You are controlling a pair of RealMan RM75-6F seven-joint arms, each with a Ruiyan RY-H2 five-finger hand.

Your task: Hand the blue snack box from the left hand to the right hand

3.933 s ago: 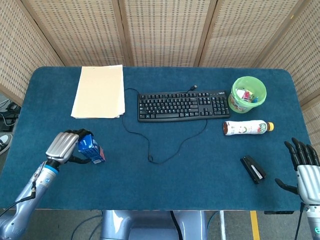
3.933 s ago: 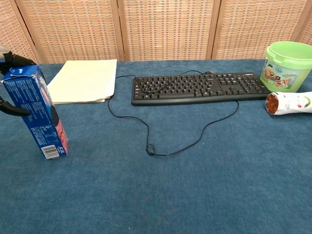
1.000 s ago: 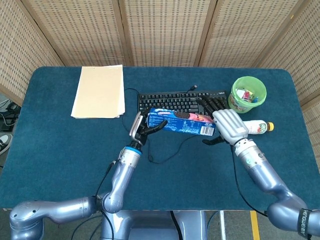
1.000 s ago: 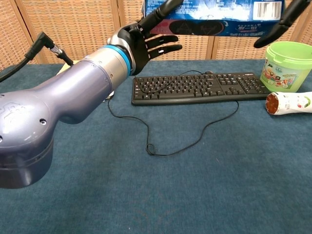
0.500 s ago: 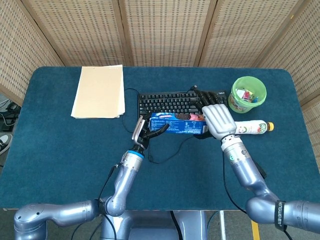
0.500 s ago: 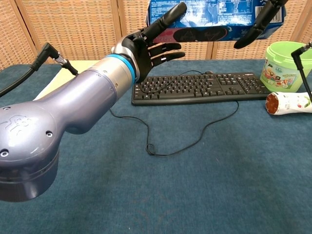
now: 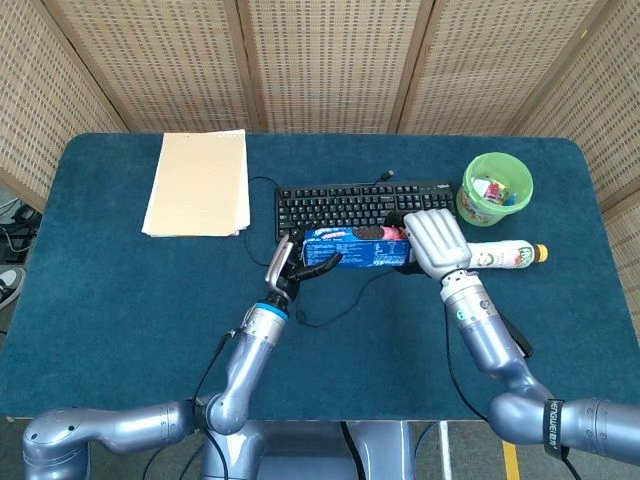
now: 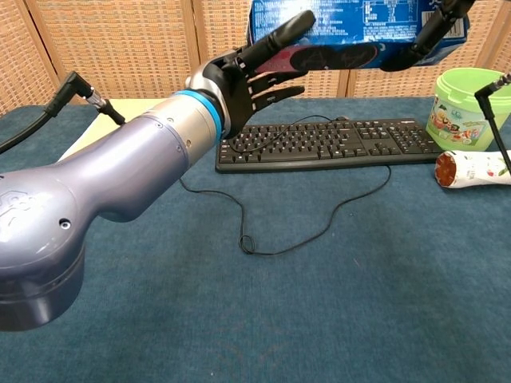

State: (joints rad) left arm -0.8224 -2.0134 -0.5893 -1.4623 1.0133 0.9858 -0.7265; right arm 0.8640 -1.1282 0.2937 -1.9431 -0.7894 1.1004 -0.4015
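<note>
- Two hands meet above the table's (image 7: 120,300) middle, where bare cloth in front leaves both arms room.
- Left hand (image 7: 290,265) supports the blue snack box's (image 7: 355,247) near end, fingers splayed, apparently loosening.
- Right hand (image 7: 432,240) wraps the other end, so the box hangs level between them.
- Beyond lies the keyboard (image 7: 340,205); the green bucket (image 7: 497,187) and bottle (image 7: 500,256) crowd the right side.

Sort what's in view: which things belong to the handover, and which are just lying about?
Part of the job:
box, held up between both hands
left hand, at its left end
right hand, gripping its right end

Lying about:
keyboard and its cable
papers
green tub
bottle, on its side
</note>
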